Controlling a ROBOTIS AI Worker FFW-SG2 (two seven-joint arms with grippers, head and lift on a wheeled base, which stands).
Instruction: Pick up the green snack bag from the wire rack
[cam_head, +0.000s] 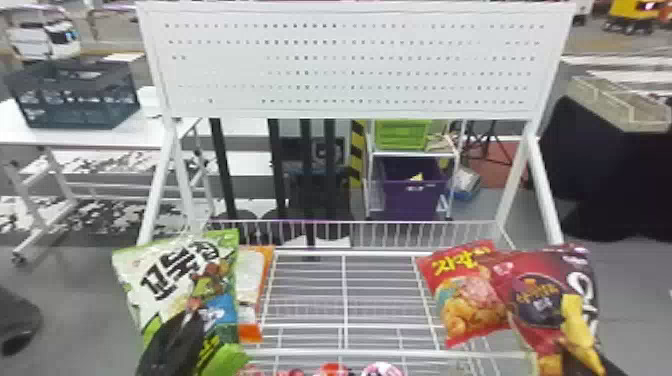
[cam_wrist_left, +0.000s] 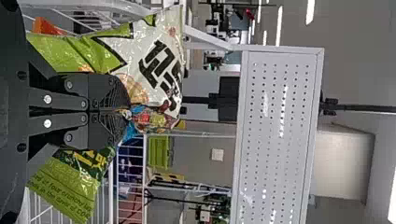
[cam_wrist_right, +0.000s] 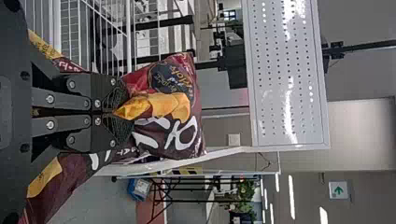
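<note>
The left gripper (cam_head: 175, 340) has the green snack bag (cam_head: 175, 280) pinched between its fingers, puckering the front, at the wire rack's (cam_head: 345, 300) left side. The right gripper (cam_head: 611, 369) is shut against a dark red bag (cam_head: 537, 300) at the other side. Beside these stand an orange-and-white bag (cam_head: 250, 280) and a red bag (cam_head: 470, 295). A white pegboard (cam_head: 350, 65) rises behind; past it, a dark crate (cam_head: 80, 95) sits on a white table (cam_head: 85, 137). Both arms reach in low.

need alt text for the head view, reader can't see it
The left gripper pinches a green snack bag at the left of a white wire rack; at the right, a dark red bag overlaps a bright red one.
</note>
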